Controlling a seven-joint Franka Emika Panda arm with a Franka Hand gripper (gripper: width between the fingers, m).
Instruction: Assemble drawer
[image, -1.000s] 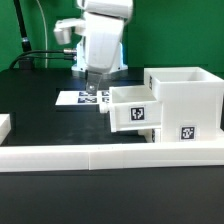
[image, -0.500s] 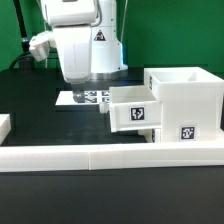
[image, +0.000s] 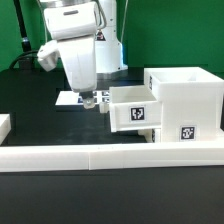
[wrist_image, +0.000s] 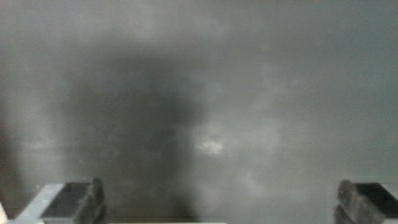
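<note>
The white drawer housing (image: 186, 104) stands at the exterior view's right, with a square tag on its front. One white tray (image: 133, 109) with a tag sticks out of its left side, partly pushed in. My gripper (image: 90, 101) hangs low over the dark table just left of that tray, not touching it. In the wrist view the gripper (wrist_image: 217, 204) is open, its fingertips (wrist_image: 64, 200) wide apart with only blurred grey table between them. A second tray is not clearly in view.
A long low white wall (image: 110, 155) runs along the front. The marker board (image: 70, 99) lies behind my gripper, partly hidden. A small white piece (image: 5, 124) is cut off at the left edge. Cables and a green backdrop are behind.
The arm has swung toward the exterior view's left and turned, and the gripper has come down closer to the table beside the tray. The housing and tray have not moved.
</note>
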